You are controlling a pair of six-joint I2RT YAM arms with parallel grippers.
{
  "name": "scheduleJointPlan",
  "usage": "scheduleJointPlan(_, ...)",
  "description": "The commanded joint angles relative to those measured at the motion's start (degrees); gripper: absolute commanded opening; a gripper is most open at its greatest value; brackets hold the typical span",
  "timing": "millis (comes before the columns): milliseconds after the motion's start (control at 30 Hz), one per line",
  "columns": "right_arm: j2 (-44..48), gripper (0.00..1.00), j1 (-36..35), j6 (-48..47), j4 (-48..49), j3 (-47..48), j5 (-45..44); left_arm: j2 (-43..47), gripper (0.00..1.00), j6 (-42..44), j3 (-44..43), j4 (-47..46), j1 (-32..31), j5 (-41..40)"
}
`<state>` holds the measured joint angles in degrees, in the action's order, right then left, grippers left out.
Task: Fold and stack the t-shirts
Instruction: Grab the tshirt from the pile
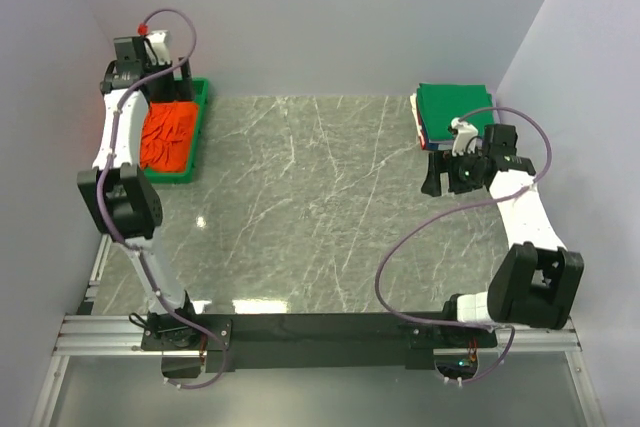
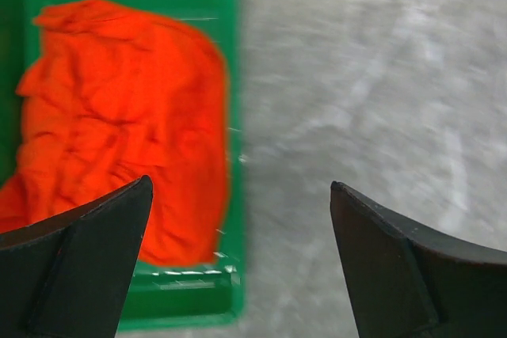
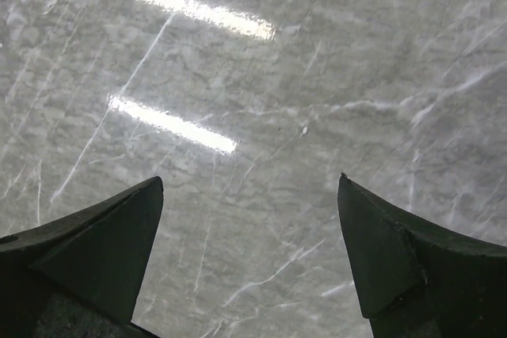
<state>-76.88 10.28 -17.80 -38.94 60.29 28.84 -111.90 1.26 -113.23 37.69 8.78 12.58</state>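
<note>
Left wrist view looks down on the orange-red tee [image 2: 119,116], crumpled in a heap that fills most of the green tray [image 2: 231,77]; the left jaws are spread wide and hold nothing, one side above the cloth, the other above the worktop [image 2: 380,100] just outside the tray. Well apart from the tray, across the worktop, sits the stack of folded shirts [image 1: 455,107], green on top with thin white, red and blue layers beneath; the right jaws, also wide apart and empty, hang over bare marble on that side. The tee looks light and limp, likely to sag and trail when lifted; a raised wrinkle near the heap's middle seems the surest pinch, clear of the tray's rigid wall
</note>
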Motion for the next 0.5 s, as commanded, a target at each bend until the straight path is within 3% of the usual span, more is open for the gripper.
scheduleJointPlan(0,-3.2,0.97,-1.1,0.3,1.1,5.3,-0.7,-8.9,0.99,0.5,-7.2,1.1,2.3,-6.6)
scheduleJointPlan(200,-9.8,0.97,-1.6,-0.4,-0.2,10.7,-0.8,-21.7,0.99,4.9,-10.6,-2.1,6.2,-9.9)
scheduleJointPlan(467,-14.5,0.97,-1.8,-1.4,-2.3,15.1,-1.6,-29.7,0.99,11.8,-11.3,-1.3,6.5,-12.4)
